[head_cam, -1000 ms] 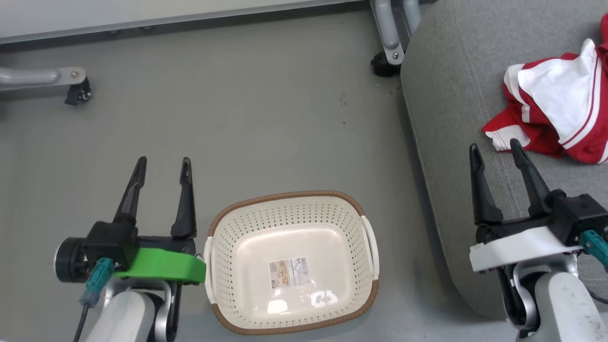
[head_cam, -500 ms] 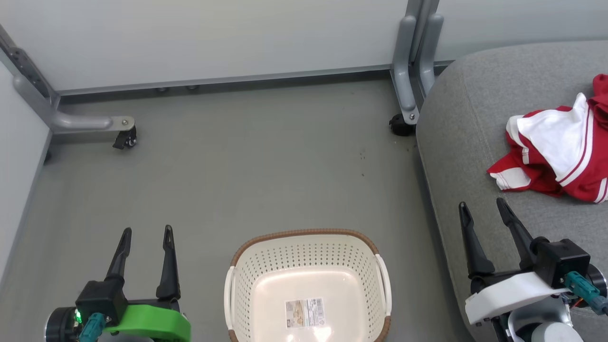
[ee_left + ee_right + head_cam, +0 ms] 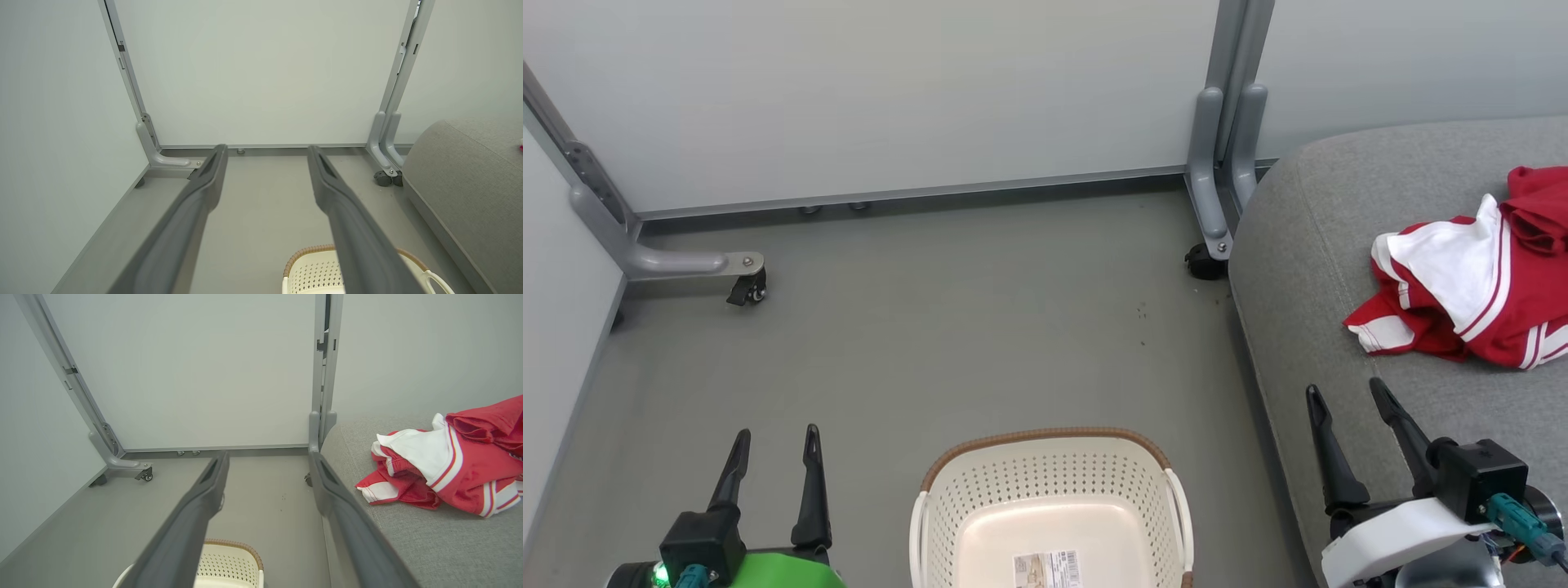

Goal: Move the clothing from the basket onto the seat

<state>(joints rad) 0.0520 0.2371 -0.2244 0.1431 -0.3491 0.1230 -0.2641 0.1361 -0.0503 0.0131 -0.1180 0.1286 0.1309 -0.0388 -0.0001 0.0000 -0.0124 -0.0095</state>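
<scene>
The red and white clothing point(image 3: 1474, 294) lies bunched on the grey seat point(image 3: 1307, 269) at the right; it also appears in the right wrist view point(image 3: 453, 465). On the floor at the bottom middle stands the cream basket point(image 3: 980, 498) with a brown rim, nothing in it but a label sticker. My left gripper point(image 3: 774, 435) is open to the basket's left, above the floor. My right gripper point(image 3: 1345, 390) is open over the seat's front edge, short of the clothing. Both hold nothing.
Grey partition panels close off the back and the left. Their metal feet on castors stand at the left point(image 3: 747, 286) and beside the seat's corner point(image 3: 1205, 261). Grey floor point(image 3: 980, 327) lies between the basket and the panels.
The head camera has tilted up: basket, seat and grippers have slid down the picture and the back panels have come into view. Both grippers remain open; the clothing lies as before.
</scene>
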